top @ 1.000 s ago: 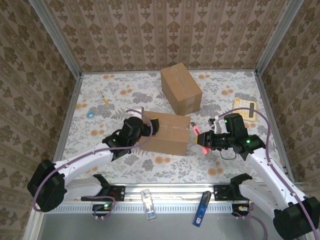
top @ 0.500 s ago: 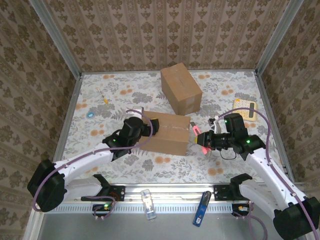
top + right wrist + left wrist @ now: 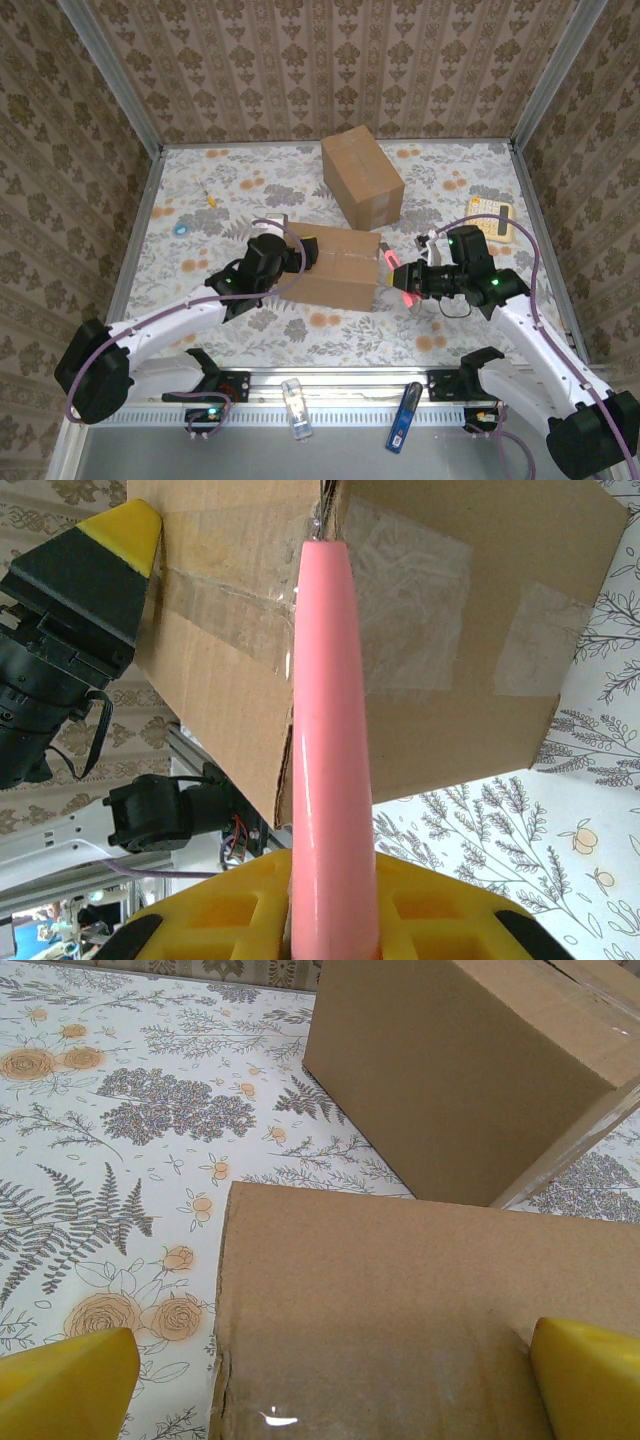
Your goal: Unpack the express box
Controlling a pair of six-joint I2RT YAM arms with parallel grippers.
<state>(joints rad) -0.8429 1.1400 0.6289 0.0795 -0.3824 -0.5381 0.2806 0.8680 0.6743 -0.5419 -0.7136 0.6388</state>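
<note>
Top: nothing moves since a second ago. The flat brown taped cardboard box (image 3: 335, 265) sits at the centre of the floral desk (image 3: 200, 200). The left claw (image 3: 297, 245) is spread wide at the box's 9 o'clock end. The right claw (image 3: 405, 283) is clamped on a pink cutter (image 3: 393, 272) at 3 o'clock.
Left wrist: the jaws straddle the box.
Right wrist: the cutter tip rests on the taped edge, so the cut looks stalled.

Near box (image 3: 335, 265) at centre — second box (image 3: 362, 178) just behind, calculator (image 3: 490, 217) at right edge.

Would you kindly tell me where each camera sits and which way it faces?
Top external: above and behind, looking down at the table; left arm and right arm show.
Left wrist: low, over the taped box, facing the far box; open yellow left fingers show.
Right wrist: facing the taped box's end; right fingers hold the pink cutter.
All share the taped box.
</note>
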